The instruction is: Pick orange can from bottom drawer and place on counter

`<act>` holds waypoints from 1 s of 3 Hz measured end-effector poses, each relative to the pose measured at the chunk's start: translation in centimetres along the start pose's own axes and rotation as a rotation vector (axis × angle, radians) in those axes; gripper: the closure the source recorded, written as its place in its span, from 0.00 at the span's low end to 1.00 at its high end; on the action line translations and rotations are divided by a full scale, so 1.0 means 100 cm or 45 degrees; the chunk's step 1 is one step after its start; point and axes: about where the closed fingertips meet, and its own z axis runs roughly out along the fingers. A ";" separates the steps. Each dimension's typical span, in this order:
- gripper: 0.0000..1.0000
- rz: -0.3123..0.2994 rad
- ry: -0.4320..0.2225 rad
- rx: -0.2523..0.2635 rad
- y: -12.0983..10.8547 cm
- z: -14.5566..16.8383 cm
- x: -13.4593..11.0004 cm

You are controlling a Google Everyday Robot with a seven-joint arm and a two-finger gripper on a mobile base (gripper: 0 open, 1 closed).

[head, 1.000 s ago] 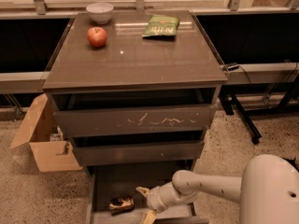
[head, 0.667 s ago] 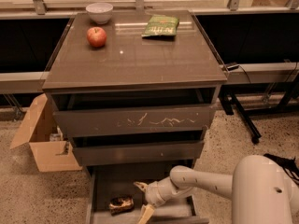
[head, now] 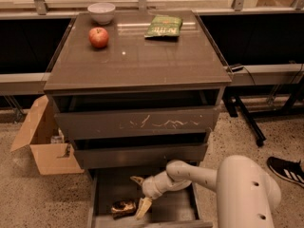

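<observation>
The robot's tool [head: 140,193], fingers wide apart, holds nothing — its lower finger [head: 143,206] is right beside the small brownish-orange can [head: 123,207] in the open grey-brown bottom drawer [head: 108,185]. Shiny grey-brown bench [head: 142,61] above — speckled floor [head: 28,198] around.

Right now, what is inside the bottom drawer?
The bottom drawer holds the orange can, lying near the front, with the open claw beside it. The arm covers some of the floor further right, but the black shoe there is visible.

Bowl [head: 101,12]: white, upright, far left corner.
Apple [head: 99,37]: red, just before the bowl.
Snack bag [head: 164,25]: green, lying flat, well right of the apple.
Cardboard box [head: 45,141]: open, lower left.
Shoe [head: 286,170]: black, far right.
Hand [head: 140,194]: below the middle drawer [head: 140,155], fingers spread.
</observation>
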 end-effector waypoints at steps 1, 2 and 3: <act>0.00 -0.017 0.010 -0.022 -0.013 0.025 -0.002; 0.00 -0.005 0.052 -0.033 -0.015 0.047 -0.003; 0.00 0.038 0.089 -0.020 -0.011 0.067 0.001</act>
